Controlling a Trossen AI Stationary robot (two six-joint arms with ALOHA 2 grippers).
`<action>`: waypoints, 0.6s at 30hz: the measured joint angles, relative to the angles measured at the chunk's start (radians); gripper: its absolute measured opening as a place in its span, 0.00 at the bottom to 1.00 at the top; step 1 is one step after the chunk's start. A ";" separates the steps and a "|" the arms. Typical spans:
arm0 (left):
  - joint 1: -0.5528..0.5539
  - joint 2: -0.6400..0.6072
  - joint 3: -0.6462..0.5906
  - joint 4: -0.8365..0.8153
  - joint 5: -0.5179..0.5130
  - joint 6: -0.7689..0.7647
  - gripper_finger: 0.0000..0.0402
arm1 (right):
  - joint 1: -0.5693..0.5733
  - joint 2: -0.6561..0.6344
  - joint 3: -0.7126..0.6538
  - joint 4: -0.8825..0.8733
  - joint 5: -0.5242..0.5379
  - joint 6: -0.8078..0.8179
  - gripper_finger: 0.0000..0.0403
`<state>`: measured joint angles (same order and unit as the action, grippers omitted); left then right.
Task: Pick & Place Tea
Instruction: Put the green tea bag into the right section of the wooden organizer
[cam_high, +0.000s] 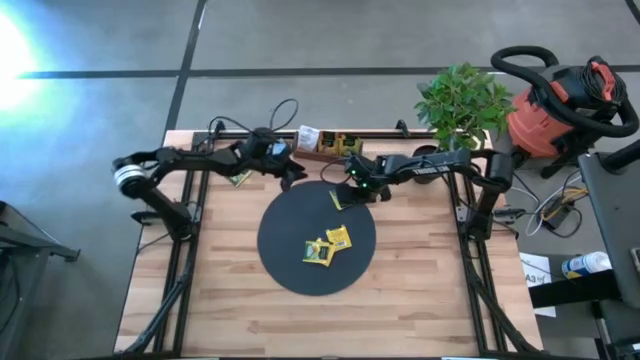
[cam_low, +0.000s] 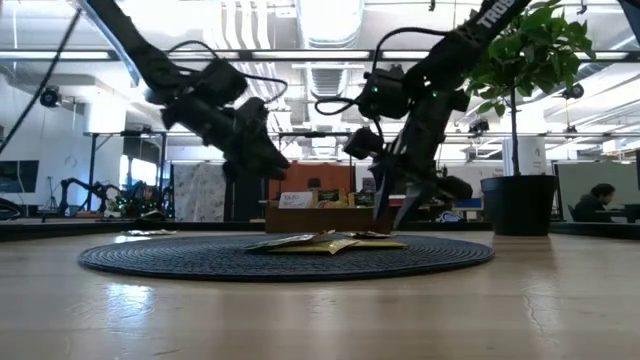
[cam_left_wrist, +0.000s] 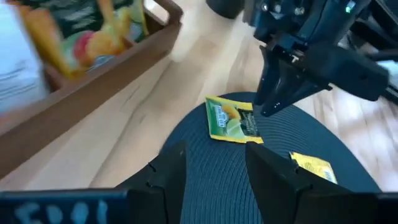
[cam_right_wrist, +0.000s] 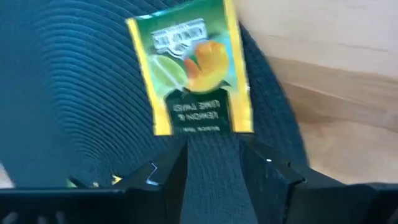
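Flat green-and-yellow tea packet (cam_right_wrist: 189, 74) lying at the round black woven disc's (cam_high: 290, 262) far edge. Right gripper (cam_right_wrist: 213, 163) just beside it, jaws parted, empty. Left gripper (cam_left_wrist: 214, 167) above the disc's far-left edge, jaws released.

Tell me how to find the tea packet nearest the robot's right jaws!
Find the round black mat mid-table. At its far edge, by the right gripper, lies one green lemon-lime tea packet. It sits alone; the yellow packets are piled at the mat's centre.
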<state>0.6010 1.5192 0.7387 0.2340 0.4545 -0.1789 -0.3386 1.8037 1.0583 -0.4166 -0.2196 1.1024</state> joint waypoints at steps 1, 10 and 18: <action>-0.005 0.026 0.021 -0.004 0.006 0.014 0.39 | 0.000 0.003 -0.002 0.010 0.000 0.003 0.36; -0.055 0.250 0.235 -0.004 0.009 0.101 0.39 | 0.000 -0.002 -0.030 0.005 0.018 0.021 0.34; -0.094 0.386 0.330 -0.068 0.052 0.101 0.39 | 0.000 -0.004 -0.063 0.020 0.039 0.044 0.34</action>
<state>0.5070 1.9057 1.0690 0.1656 0.5062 -0.0777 -0.3384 1.8000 0.9951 -0.3968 -0.1808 1.1461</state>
